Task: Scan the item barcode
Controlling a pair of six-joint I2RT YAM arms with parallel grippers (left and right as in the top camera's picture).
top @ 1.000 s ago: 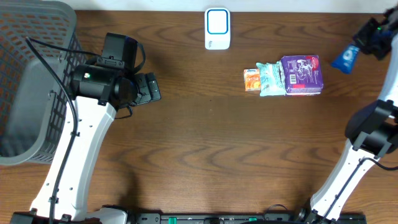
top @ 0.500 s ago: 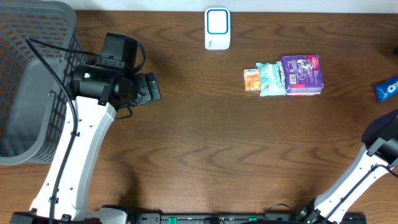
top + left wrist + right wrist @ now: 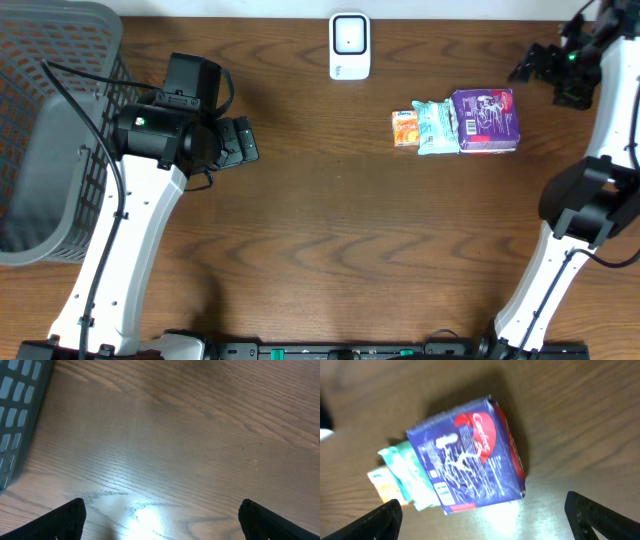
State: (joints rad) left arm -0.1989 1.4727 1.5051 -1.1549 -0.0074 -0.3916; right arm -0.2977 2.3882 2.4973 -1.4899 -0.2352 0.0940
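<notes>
over to the right pincer (image 3: 485, 519): released, spread wide, nothing held, hanging near the purple packet (image 3: 467, 460), by the look of it the item to scan. lies flat on the bench (image 3: 330, 250) out at 2 o'clock, pressed side to side against a teal packet (image 3: 407, 477), with a small orange packet (image 3: 381, 485) touching that one on its 9 o'clock side. up at 12 o'clock, the scanner (image 3: 349, 45), well apart from the row. left pincer (image 3: 162, 519) released too, empty, parked over bare wood toward 9 o'clock, near the grey basket (image 3: 60, 100).

now for the trouble spots. tight row first: drop a finger into the seam between purple and teal and risk pinching both, or shoving the teal one along and scattering the line. soft, glossy-looking wrap next: close too lightly and risk a slip on the lift; clamp hard and risk crumpling the print, spoiling the code. cannot tell the barcode face for certain from here, so lift it blind and risk showing the wrong side to the scanner window, no read. grip across the code itself and hide it just the same. last, swing in low toward 12 o'clock and risk clipping the scanner, knocking it flat or turning it off its aim.
</notes>
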